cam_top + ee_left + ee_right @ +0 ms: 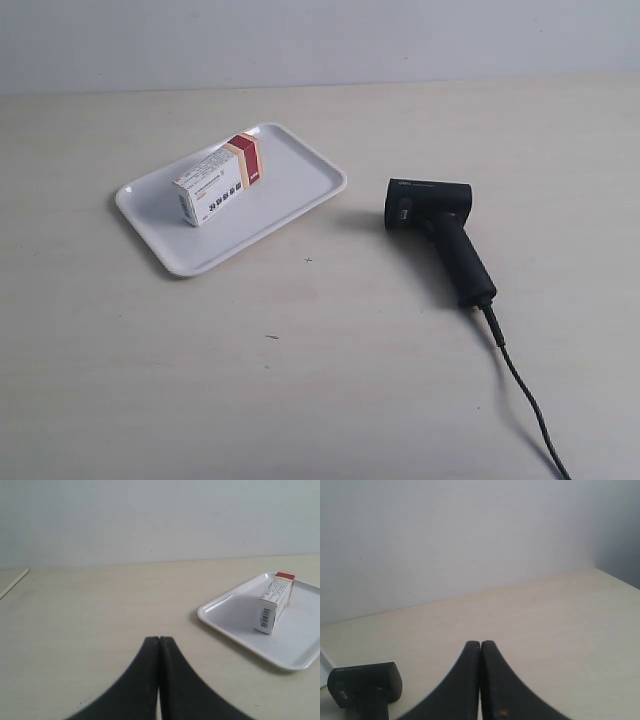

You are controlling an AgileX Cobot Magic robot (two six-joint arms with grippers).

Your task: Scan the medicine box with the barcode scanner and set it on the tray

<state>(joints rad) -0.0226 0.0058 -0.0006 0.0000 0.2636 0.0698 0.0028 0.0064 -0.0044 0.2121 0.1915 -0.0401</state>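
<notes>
Box (218, 180) sat on the tray (295, 190), scanner (440, 225) lay loose beside the tray, left gripper (159, 641) and right gripper (480, 645) were pinched closed, empty; looked done, scan unverifiable.

The table (300, 400) is pale, like light wood, and fills most of the exterior view. A plain light wall (320, 40) runs across the top of that frame. A tiny dark mark (272, 337) sits on the table, lower middle. A speck (308, 260) sits near the centre. The left wrist view shows a thin pale strip (15, 582) slanting on the table.
</notes>
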